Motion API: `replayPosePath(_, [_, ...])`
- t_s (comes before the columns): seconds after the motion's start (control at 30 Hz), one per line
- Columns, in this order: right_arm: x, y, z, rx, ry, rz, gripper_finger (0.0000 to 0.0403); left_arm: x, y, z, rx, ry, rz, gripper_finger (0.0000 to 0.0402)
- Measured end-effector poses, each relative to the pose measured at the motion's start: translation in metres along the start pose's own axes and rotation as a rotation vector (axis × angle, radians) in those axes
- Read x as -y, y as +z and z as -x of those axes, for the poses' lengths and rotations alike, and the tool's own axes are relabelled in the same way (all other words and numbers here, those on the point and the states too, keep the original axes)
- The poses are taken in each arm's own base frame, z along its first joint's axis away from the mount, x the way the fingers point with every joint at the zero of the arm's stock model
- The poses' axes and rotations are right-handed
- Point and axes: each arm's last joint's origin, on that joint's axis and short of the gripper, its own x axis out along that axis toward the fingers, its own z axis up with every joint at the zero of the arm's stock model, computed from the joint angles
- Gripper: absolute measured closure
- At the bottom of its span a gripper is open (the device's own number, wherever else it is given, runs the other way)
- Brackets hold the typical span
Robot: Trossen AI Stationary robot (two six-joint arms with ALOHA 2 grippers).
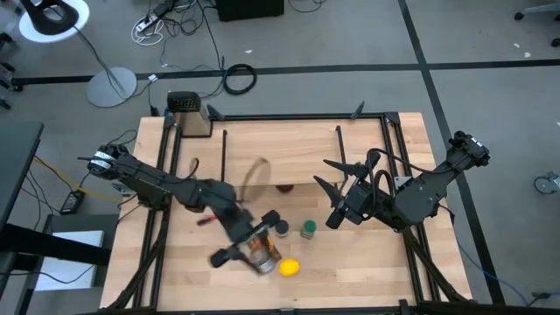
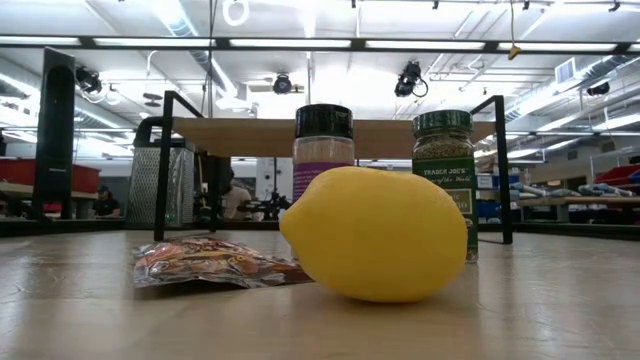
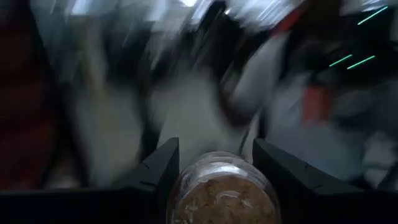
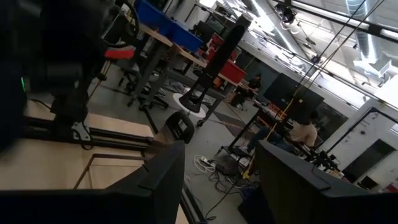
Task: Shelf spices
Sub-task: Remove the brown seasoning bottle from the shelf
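Lemon [image 2: 378,234] is sitting lower centre on surface | left gripper [image 1: 254,248] fingers are gripping pale jar [image 3: 224,193] | right gripper [image 1: 337,194] fingers are spread, idling | shelf [image 2: 330,136] is standing empty; all spices remaining.

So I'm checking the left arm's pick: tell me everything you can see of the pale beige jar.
The pale beige jar is a small clear container of tan, grainy spice. It sits between the left claw fingers, which close on its sides. From above it is held over the table's front part, beside the lemon. Its lid and label cannot be made out.
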Motion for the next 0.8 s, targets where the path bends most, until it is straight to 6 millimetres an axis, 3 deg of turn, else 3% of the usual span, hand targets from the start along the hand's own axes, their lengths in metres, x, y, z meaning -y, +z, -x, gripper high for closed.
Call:
replayPosePath(0.17, [0.000,0.000,0.000,-0.001,0.003,0.006,0.0211,0.004,-0.056,0.012,-0.597,0.447,0.207,0.0225])
replayPosePath(0.27, [0.000,0.000,0.000,-0.001,0.003,0.007,0.0210,0.014,-0.083,0.024,-0.840,0.635,0.281,0.0225])
replayPosePath(0.47, [0.001,-0.002,-0.005,-0.006,-0.002,0.011,0.0213,0.037,-0.122,0.032,-0.939,0.734,0.366,0.0225])
replayPosePath(0.8, [0.002,-0.003,-0.010,-0.004,0.000,0.004,0.0215,0.069,-0.189,0.056,-0.911,0.890,0.544,0.0225])
